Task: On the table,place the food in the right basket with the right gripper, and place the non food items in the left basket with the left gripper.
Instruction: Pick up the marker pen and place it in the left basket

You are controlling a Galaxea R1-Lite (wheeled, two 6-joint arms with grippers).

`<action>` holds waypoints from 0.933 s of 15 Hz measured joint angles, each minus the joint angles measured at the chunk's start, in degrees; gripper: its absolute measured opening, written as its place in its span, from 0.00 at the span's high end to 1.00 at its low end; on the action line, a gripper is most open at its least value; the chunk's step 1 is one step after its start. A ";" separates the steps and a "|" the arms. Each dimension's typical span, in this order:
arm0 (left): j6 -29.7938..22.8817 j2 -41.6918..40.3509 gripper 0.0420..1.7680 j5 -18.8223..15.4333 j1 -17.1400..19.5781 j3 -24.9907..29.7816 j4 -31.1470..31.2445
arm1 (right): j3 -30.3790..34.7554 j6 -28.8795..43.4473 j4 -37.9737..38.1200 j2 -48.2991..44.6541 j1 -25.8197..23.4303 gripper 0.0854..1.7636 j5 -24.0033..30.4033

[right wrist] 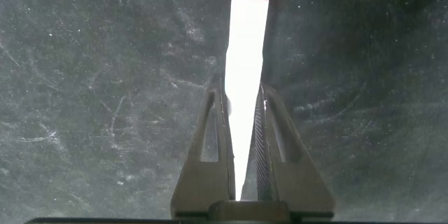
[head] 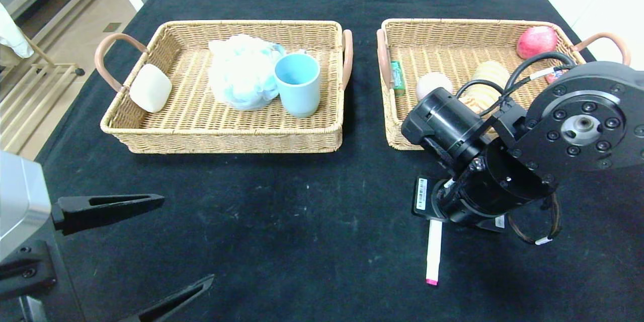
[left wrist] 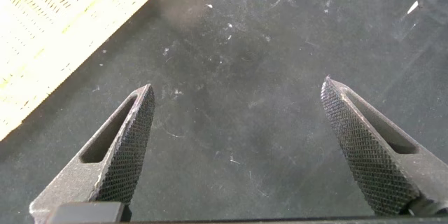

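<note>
Your right claw [right wrist: 243,147] pinches the white pink-capped tube [right wrist: 246,63] low over the tabletop [head: 302,221]; left claw [left wrist: 238,147] spread, parked

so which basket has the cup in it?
The left basket: the blue cup stands upright in it beside the bath puff; the right basket has none.

The head camera looks forward and down from above onto the black counter [head: 282,221], taking in both wicker baskets at the far side and both arms at the near edge. The left wrist camera sits just behind the left end effector [left wrist: 238,150], close over bare counter, with a corner of the left basket [left wrist: 49,42] in view. The right wrist camera looks along the right end effector [right wrist: 243,133], very near the white pink-capped tube [right wrist: 246,77], which the head view shares.
</note>
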 joint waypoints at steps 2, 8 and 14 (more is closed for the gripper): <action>0.07 0.00 0.03 -0.07 -0.05 0.02 0.09 | -0.02 0.00 0.06 -0.05 0.04 0.88 0.00; 0.02 0.11 0.03 -0.11 -0.09 0.02 0.11 | -0.50 -0.11 0.66 -3.44 2.43 0.88 -0.24; 0.05 0.22 0.03 -0.07 -0.09 0.20 0.02 | -1.24 -4.74 0.94 -6.96 6.53 0.88 -5.05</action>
